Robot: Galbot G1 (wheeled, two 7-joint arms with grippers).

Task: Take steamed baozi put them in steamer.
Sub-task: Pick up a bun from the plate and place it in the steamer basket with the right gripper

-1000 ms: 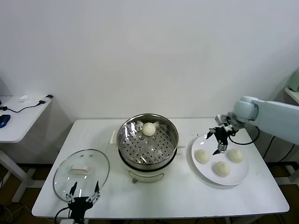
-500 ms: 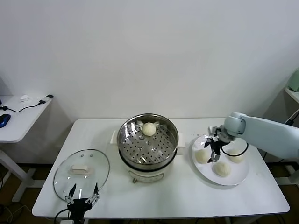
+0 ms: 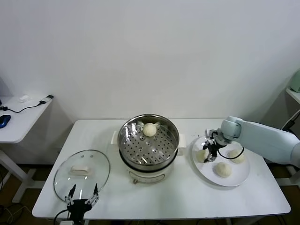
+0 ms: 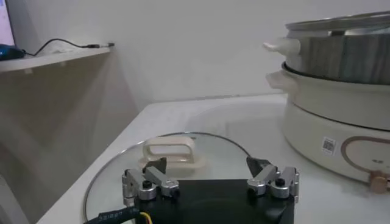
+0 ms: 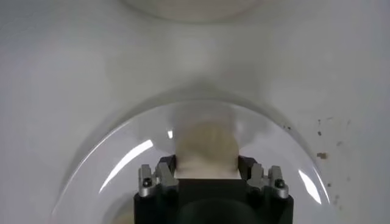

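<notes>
The table [image 3: 187,197] carries everything: the steamer [image 3: 148,143] in the middle with one bun [image 3: 149,129] already on its perforated tray at the far side, a glass lid [image 3: 82,174] lying flat to the robot's left, and a white plate [image 3: 236,178] to its right with three buns.

The right pincer [image 3: 209,153] is down over the plate's near-steamer bun [image 3: 202,155]; the right wrist view shows that bun [image 5: 205,152] between the two jaws, and the pincer is closing on it; it sits on the plate and is not yet lifted.

Biggest risk, as I judge it: the dough is soft, so too hard a squeeze would dent or tear it, while too light a hold would let it slip out during the carry and drop onto the table between plate and steamer.

Next: the steamer rim stands higher than the plate, so a low carry could knock the bun against the rim.

Smaller: the lift could nudge the plate or the bun nearest it [image 3: 222,169].

The left pincer [image 3: 82,197] is parked at the table's near edge, jaws spread, just over the lid rim; it poses little risk if it keeps out of the way.
</notes>
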